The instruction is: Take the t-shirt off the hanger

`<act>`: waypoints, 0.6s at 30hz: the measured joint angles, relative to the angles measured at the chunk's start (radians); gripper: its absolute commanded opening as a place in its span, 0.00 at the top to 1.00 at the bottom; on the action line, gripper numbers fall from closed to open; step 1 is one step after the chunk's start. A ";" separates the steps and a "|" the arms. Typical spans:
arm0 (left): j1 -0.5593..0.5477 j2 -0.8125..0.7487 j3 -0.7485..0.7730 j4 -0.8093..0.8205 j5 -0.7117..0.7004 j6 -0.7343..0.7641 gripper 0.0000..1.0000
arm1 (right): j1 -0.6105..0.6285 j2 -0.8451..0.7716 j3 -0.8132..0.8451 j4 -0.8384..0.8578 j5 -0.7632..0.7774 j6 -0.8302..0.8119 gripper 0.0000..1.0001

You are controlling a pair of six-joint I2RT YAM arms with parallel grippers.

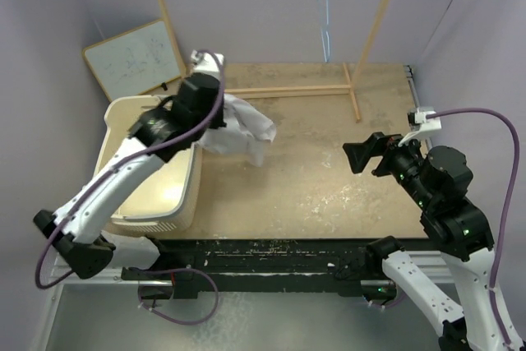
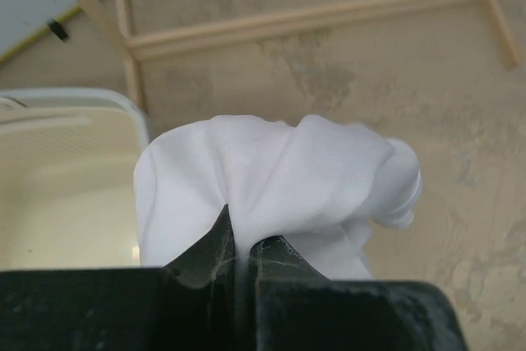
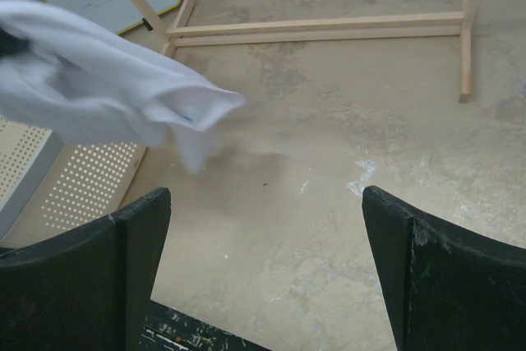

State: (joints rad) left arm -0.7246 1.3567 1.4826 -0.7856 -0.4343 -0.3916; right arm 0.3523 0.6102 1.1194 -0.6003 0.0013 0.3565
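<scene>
The left claw point(image 2: 238, 240) pinches the shirt point(image 2: 279, 178) tight, up beside the basket point(image 2: 82, 101). The right claw point(image 3: 265, 199) is wide open, holding nothing.

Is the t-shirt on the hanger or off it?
Off. The t-shirt hangs bunched from the left gripper, which is shut on it; the hanger hangs bare at the back.

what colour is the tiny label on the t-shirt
Blue. The label on the white t-shirt shows best in the right wrist view.
</scene>
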 measured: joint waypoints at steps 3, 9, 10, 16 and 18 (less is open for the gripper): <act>0.020 -0.062 0.161 -0.026 -0.082 0.048 1.00 | 0.000 0.005 -0.006 0.002 0.000 0.000 0.00; 0.020 -0.140 0.384 -0.065 -0.304 0.173 1.00 | 0.000 0.006 -0.025 0.006 -0.001 0.002 0.01; 0.020 -0.150 0.395 -0.070 -0.341 0.185 1.00 | 0.000 0.006 -0.026 0.007 -0.002 0.003 0.01; 0.022 -0.228 0.406 -0.161 -0.560 0.202 1.00 | 0.000 0.013 -0.030 0.008 -0.005 0.004 0.01; 0.022 -0.270 0.391 -0.196 -0.604 0.192 0.98 | 0.000 0.014 -0.032 0.008 -0.014 0.005 0.01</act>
State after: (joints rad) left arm -0.7025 1.0870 1.8740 -0.9821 -1.0382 -0.1993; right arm 0.3523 0.6243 1.0878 -0.5926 -0.0128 0.3614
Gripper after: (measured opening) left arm 0.042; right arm 0.994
